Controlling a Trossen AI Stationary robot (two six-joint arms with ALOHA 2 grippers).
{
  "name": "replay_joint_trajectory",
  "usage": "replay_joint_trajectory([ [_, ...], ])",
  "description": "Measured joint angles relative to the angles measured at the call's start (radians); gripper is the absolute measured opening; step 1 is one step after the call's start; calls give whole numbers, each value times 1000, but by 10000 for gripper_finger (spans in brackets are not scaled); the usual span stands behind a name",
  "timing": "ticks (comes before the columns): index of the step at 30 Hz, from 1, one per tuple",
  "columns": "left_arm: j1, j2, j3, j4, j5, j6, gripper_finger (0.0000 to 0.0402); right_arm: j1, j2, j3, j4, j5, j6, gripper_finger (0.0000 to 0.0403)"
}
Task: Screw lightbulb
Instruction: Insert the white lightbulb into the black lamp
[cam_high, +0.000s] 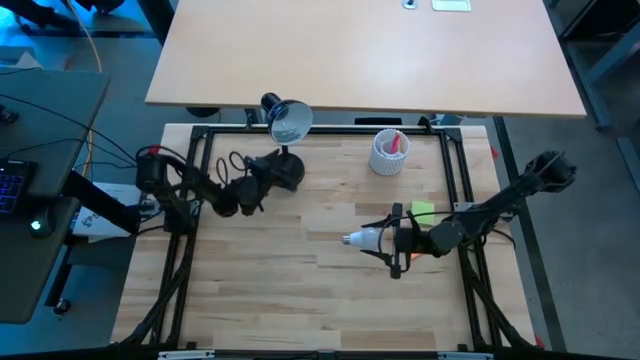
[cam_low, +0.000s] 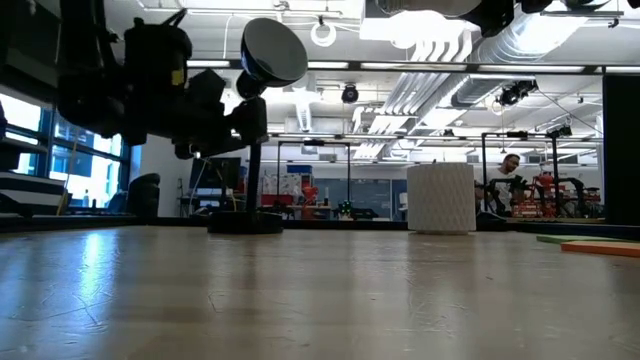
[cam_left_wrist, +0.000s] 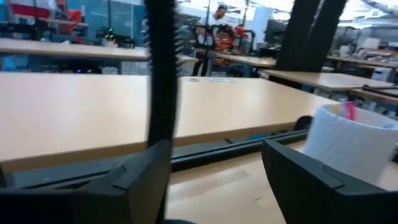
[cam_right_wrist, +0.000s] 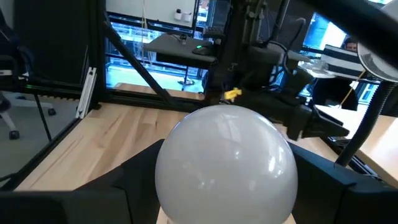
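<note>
While lightbulb (cam_right_wrist: 227, 165) sits between right hand (cam_high: 392, 240) fingers, base outward.

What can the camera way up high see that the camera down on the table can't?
Only the high view shows the lamp's round shade from above. Only the low view shows the room behind the table, with a person far off. Both show the black lamp, the white cup and the open left gripper by the lamp.
</note>
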Motion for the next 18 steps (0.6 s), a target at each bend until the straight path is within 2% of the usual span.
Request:
replay_joint_trajectory([
  [3, 20, 0, 0, -33, 23, -8, 263, -13, 0, 0, 39, 7, -42, 264],
  [9, 67, 0, 0, -72, 22, 125, 263, -100, 0, 1, 91, 9, -149, 264],
  [14, 104, 0, 0, -83, 25, 145, 263, -208, 0, 1, 83, -18, -132, 264],
  [16, 127, 0, 0, -80, 80, 155, 263, -250, 0, 1, 80, -52, -114, 264],
  [18, 152, 0, 2, -78, 199, 157, 262, -290, 0, 1, 85, -95, -106, 264],
])
